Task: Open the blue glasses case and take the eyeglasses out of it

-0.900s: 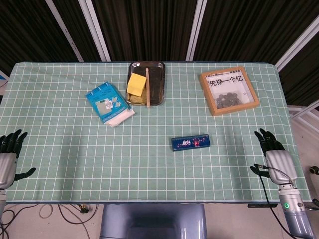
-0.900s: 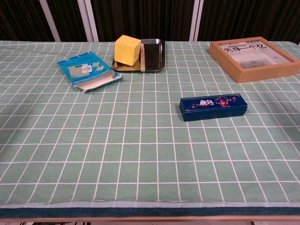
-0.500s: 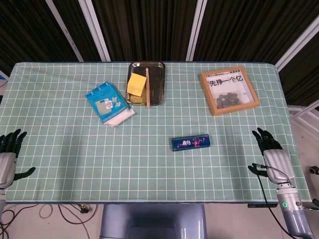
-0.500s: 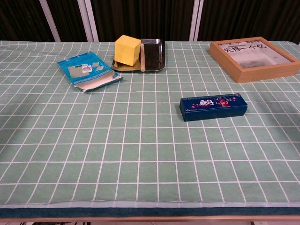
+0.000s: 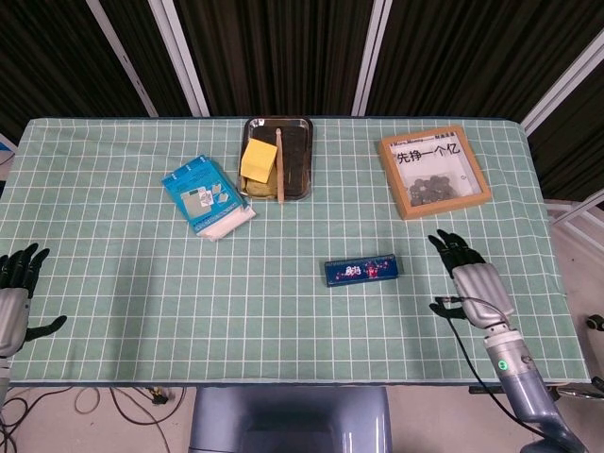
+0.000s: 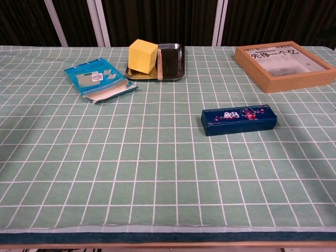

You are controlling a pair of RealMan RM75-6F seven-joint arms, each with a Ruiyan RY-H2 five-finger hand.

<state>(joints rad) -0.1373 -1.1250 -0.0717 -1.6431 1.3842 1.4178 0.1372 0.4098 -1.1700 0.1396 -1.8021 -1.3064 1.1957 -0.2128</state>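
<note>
Near edge, head view: left robot hand point(image 5: 13, 293) sits at the far left corner of the worktop point(image 5: 142, 311), fingers spread, holding nothing, well apart from everything. Right robot hand point(image 5: 469, 279) over the cloth on the right side, fingers apart and pointing away from the robot, empty; neither hand shows in the chest view. Blue glasses case point(image 5: 360, 270) lies closed and flat, right of centre, its long axis running left to right across the worktop with a slight tilt, right end a touch farther from the robot. Case lies to the left of the right robot hand and roughly level with its fingertips; a clear gap of cloth between them, no contact. Right robot hand is plainly the nearer one; the left is far off across the cloth. Judgement: the reach should go sideways toward the case's right short end, then onto the lid along its length. Eyeglasses not visible, presumably inside. Farther back: blue packet point(image 5: 205, 196), dark tray point(image 5: 300, 160) with a yellow block point(image 5: 258, 160), wooden frame point(image 5: 433, 172) at far right, none near the case
</note>
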